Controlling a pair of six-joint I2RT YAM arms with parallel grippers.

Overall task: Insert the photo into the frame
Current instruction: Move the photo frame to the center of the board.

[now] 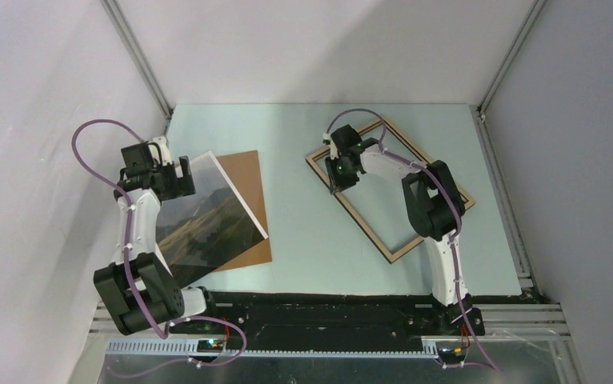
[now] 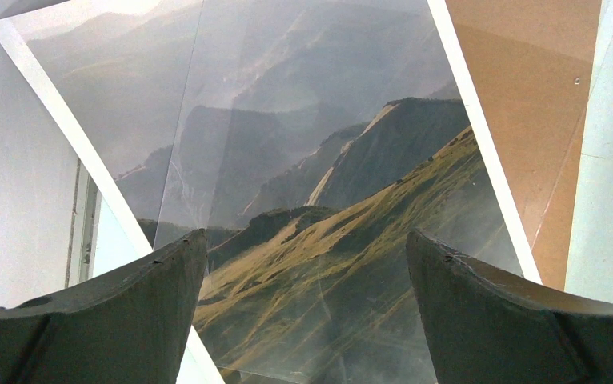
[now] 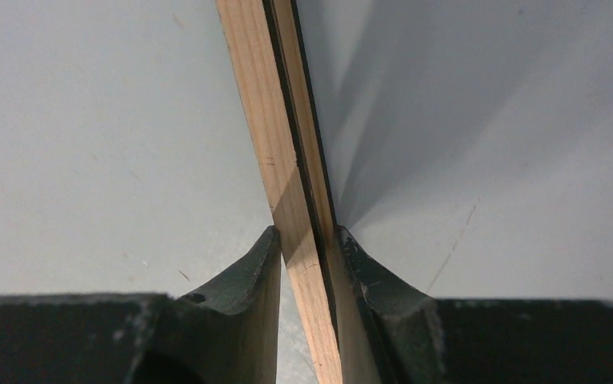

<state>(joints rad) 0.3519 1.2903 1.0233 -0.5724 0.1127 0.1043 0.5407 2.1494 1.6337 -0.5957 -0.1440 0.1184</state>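
Left hand [image 2: 305, 240] spread above the photo [image 2: 319, 184] — photo at table [image 1: 303, 232] left, overlapping the brown backing panel [image 1: 247, 180]. Right hand [image 3: 307, 234] pinching a rail of the frame [image 3: 275, 136] — frame at table right, well apart from photo.

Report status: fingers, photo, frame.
Left fingers open over photo. Right fingers shut on frame rail. Photo apart from frame, overlapping brown board.

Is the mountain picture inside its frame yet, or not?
Out. The photo overlaps the brown panel at left; the frame sits apart at right, table showing through it, right gripper pinching its rail.
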